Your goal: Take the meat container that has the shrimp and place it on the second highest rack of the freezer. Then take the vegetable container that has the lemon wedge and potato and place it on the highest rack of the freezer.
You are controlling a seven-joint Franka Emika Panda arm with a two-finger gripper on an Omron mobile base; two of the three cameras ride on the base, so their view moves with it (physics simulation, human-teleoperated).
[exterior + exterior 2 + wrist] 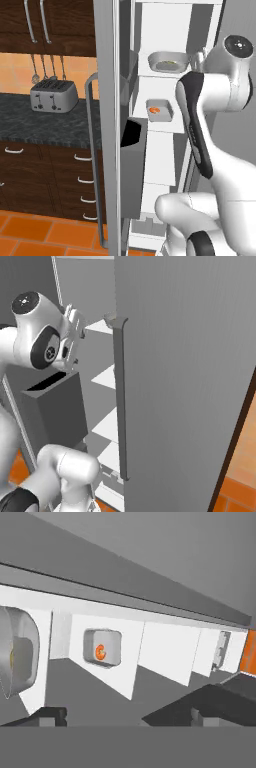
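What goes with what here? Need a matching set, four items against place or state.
Things:
1. shrimp container
2. vegetable container
3. toaster
4. gripper

Place or state:
A. on the dark counter left of the freezer
B. open, holding nothing
C. on the highest rack
D. on the second highest rack

Pairs: 1-D, 2-C, 3-A, 4-B

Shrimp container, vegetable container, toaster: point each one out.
shrimp container (159, 111): left base view, grey rim beside the shrimp.
vegetable container (168, 62): left base view, front wall.
toaster (53, 96): left base view, silver front face.
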